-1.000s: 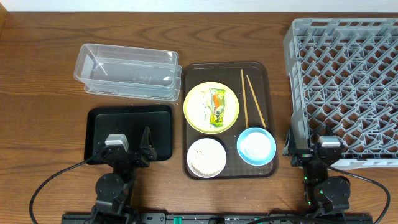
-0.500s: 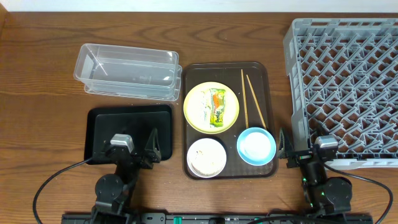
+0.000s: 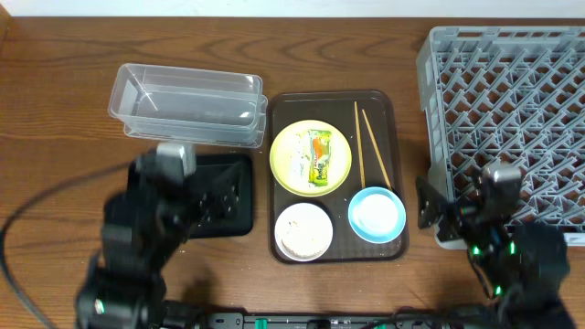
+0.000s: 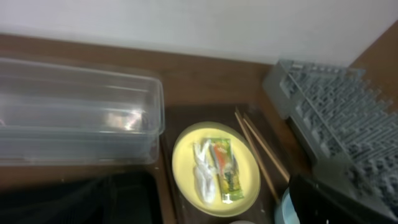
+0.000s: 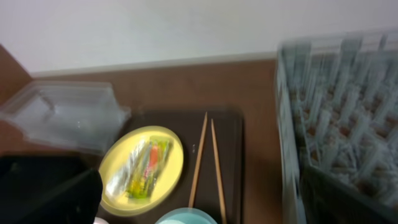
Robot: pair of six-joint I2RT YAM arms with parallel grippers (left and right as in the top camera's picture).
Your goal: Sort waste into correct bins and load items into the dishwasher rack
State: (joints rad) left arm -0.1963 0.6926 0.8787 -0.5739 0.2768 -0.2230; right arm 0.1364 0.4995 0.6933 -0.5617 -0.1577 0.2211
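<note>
A brown tray point(image 3: 393, 110) holds a yellow plate point(image 3: 340, 155) with a green-orange wrapper point(image 3: 318, 157) and a crumpled white tissue point(image 3: 296, 161), two chopsticks point(image 3: 370, 146), a blue bowl point(image 3: 377, 215) and a white bowl point(image 3: 303, 230). The grey dishwasher rack point(image 3: 507, 100) stands at the right. My left gripper point(image 3: 183, 187) hovers over the black bin point(image 3: 233, 215), open and empty. My right gripper point(image 3: 482, 203) hovers at the rack's front left corner, open and empty. The plate point(image 4: 214, 168) and chopsticks point(image 5: 205, 155) also show in the wrist views.
A clear plastic container point(image 3: 187, 105) lies behind the black bin, left of the tray. The rack's tall left wall point(image 3: 431, 137) borders the tray's right side. Bare wooden table point(image 3: 55, 137) lies at the far left.
Both arms have lifted from their low rest poses at the front edge and moved back over the table. Nothing was taken hold of.
</note>
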